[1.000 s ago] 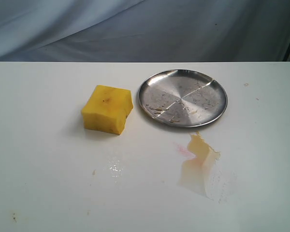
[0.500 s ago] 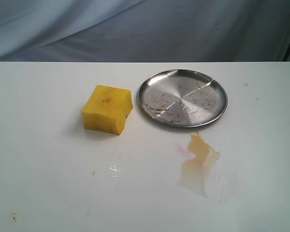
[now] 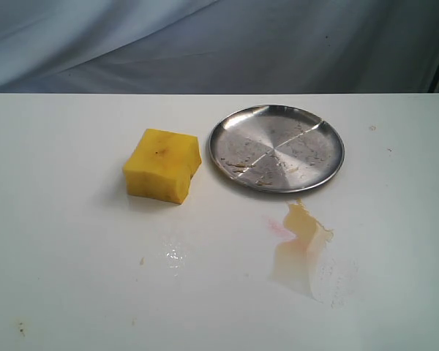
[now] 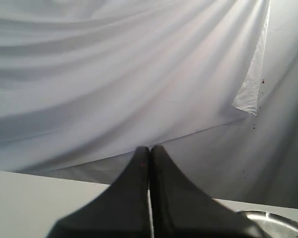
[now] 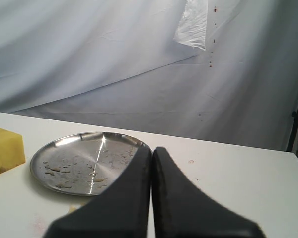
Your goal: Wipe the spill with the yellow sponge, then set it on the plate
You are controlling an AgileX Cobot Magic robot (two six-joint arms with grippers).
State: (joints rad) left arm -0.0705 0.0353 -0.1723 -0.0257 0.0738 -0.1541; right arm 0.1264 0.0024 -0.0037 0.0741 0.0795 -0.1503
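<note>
The yellow sponge [image 3: 163, 164] sits on the white table, left of the silver plate [image 3: 276, 147]. The pale orange-beige spill [image 3: 301, 246] lies in front of the plate, with a pinkish smear at its left edge. No arm shows in the exterior view. In the left wrist view my left gripper [image 4: 150, 149] is shut with nothing between its fingers, and a sliver of the plate [image 4: 278, 220] shows beside it. In the right wrist view my right gripper [image 5: 152, 150] is shut and empty, raised near the plate [image 5: 79, 158], with a corner of the sponge [image 5: 5, 148] at the frame's edge.
A small patch of clear droplets [image 3: 174, 252] glistens in front of the sponge. A few brown specks [image 3: 20, 328] mark the table near its front left. Grey draped cloth [image 3: 219, 44] hangs behind the table's far edge.
</note>
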